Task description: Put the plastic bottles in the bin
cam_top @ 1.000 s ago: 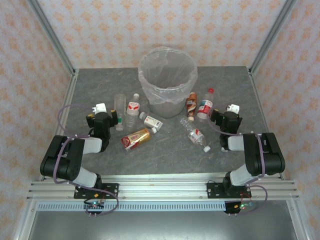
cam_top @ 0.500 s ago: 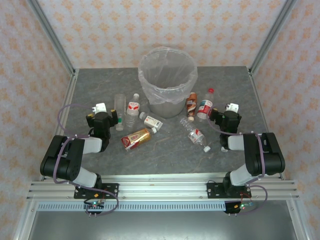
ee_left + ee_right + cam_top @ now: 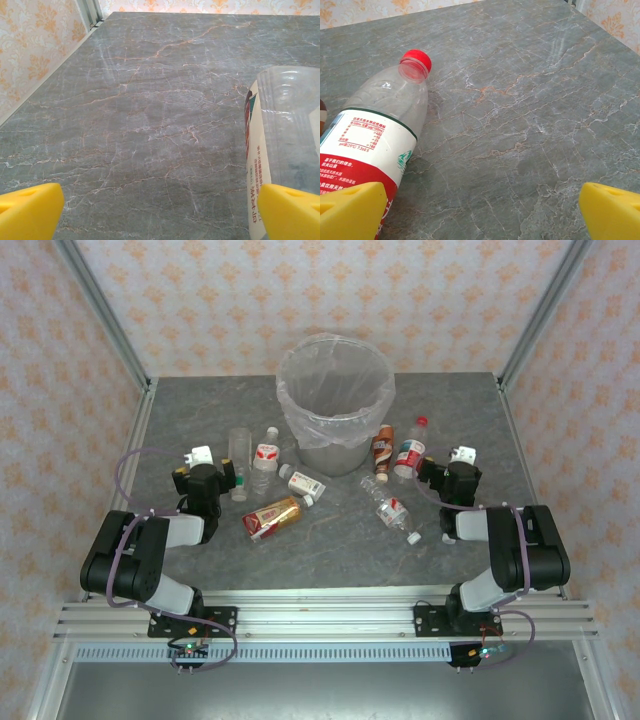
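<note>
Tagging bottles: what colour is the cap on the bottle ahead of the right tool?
Red cap, clearest in the right wrist view.

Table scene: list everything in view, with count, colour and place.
Bin: one, grey, clear liner, back centre.
Clear bottle: one, far left of bin.
White-capped bottle: one, red-and-white label, left of bin.
Small bottle: one, red-and-white label, lying before bin.
Amber bottle: one, lying front left.
Brown-labelled bottle: one, just right of bin.
Red-capped bottle: one, red-and-white label, right of bin.
Lying bottle: one, clear, white cap, front right.
Table: one, grey marble.
Arms: two, black, near edge.
Left fingers: two, yellow, apart.
Right fingers: two, yellow, apart.
</note>
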Robot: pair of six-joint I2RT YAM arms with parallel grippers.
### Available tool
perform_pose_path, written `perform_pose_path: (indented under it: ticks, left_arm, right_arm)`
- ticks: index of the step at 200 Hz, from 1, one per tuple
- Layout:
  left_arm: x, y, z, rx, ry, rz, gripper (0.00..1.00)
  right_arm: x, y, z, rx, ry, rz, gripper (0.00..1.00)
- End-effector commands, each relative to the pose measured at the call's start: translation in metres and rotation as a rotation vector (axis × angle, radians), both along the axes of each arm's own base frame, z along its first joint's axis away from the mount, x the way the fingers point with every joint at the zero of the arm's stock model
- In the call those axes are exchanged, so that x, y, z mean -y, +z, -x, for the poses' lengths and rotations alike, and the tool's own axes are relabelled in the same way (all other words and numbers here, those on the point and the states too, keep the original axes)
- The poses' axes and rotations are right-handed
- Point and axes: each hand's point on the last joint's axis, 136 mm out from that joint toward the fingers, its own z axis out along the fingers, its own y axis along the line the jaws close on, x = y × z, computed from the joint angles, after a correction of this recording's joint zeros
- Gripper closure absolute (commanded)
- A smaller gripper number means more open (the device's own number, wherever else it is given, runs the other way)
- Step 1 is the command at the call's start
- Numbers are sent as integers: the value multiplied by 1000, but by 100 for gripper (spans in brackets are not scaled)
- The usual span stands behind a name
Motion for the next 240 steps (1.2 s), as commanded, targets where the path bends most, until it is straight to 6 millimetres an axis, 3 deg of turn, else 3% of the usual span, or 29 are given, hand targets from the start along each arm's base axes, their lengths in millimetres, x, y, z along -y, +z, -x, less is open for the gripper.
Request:
perform_pose_path:
  ticks: [1,24,51,98,130,165,184,189,240]
  left_arm:
    - [-8,12,-7,42,35,-26,0]
    - [-7,15,-8,38,25,-25,0]
    - [-6,32,-13,-41,17,-42,0]
    - [-9,72,-4,3,57,0,0]
    - [-1,83,-3,-45,75,149,0]
    - [28,73,-7,-190,19,339,0]
    - [48,65,-17,-287,-56,403,0]
    - [51,63,-20,-311,-68,410,0]
    - [57,30,-39,-562,-76,375,0]
  right_arm:
    - [1,8,-7,29,5,5,1]
    - [-1,10,-8,30,16,4,1]
    - [-4,18,-7,28,37,3,1]
    - [-6,46,-7,12,50,4,1]
    - [5,69,0,49,-49,-58,1]
    - [-6,82,8,39,-47,-210,1]
    - [-20,78,10,-15,8,-275,1]
    - [-23,88,12,3,24,-291,1]
    - [-31,89,25,-33,22,-392,1]
